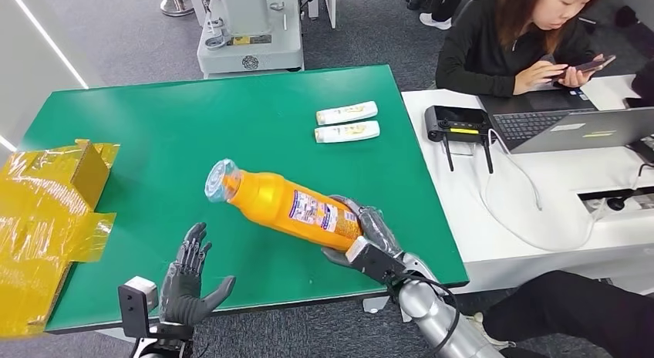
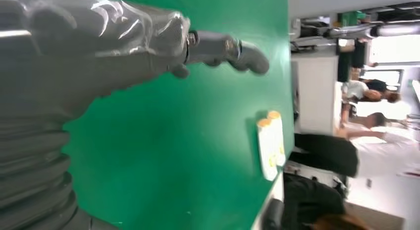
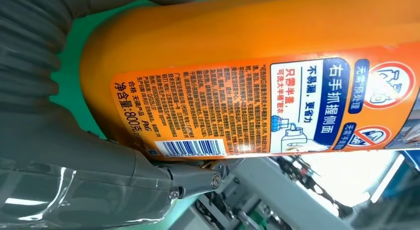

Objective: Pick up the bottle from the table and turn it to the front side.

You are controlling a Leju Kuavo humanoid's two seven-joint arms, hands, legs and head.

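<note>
- The left hand (image 1: 185, 279) hovers over the near edge of the green surface (image 1: 193, 126), holding nothing, fingers extended close together, thumb held apart, well apart from the bottle.
- The right hand (image 1: 362, 242) grips the base end of the orange bottle (image 1: 285, 205), holding it clear above the surface.
- The bottle's long axis lies nearly level, running from the right hand away towards the far left; its clear cap (image 1: 220, 180) points that way, slightly raised.
- Its printed back label (image 3: 257, 106), with barcode, faces up.
- Left of the bottle sits a yellow-wrapped box (image 1: 46, 211).
- Beyond the bottle, two small white tubes (image 1: 347, 122) lie side by side.
- Further right, a person (image 1: 524, 42) sits at a white desk.
</note>
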